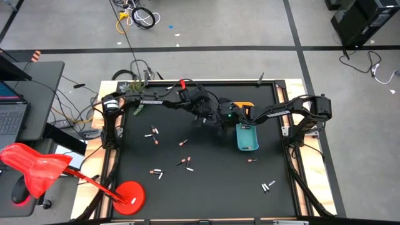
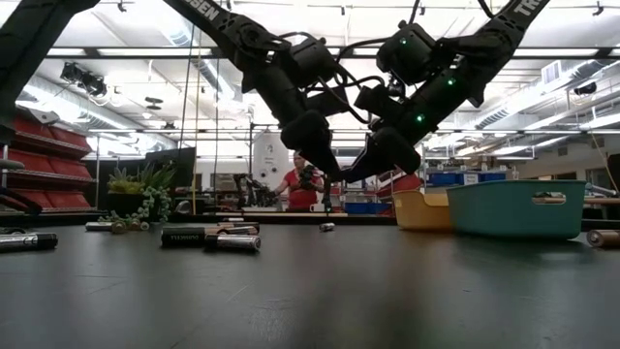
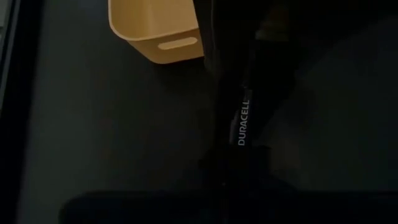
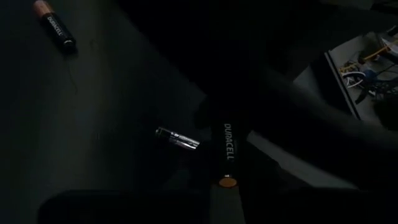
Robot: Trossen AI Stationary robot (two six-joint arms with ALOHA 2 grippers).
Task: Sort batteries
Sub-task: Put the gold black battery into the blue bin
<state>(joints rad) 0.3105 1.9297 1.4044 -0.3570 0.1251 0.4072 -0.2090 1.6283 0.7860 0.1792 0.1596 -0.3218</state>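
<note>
Just left of the yellow tray [image 1: 244, 107], the left gripper [image 1: 206, 117] pinches a dark Duracell battery [image 3: 243, 122] above the mat, and the right gripper [image 1: 220, 120] meets it there, jaws closing on the same cell. This reads as a handover of 1 battery. Done well, the right should grip firmly before the left lets go. Right of that tray sits the teal tray [image 1: 247, 145]; loose batteries [image 1: 154, 134] lie well left of it.

From my station, the yellow tray [image 3: 163, 28] is cut off by the left wrist view's edge. Shadow swallows the Duracell battery [image 3: 243, 123] ends there; I cannot resolve which fingers grip it.
</note>
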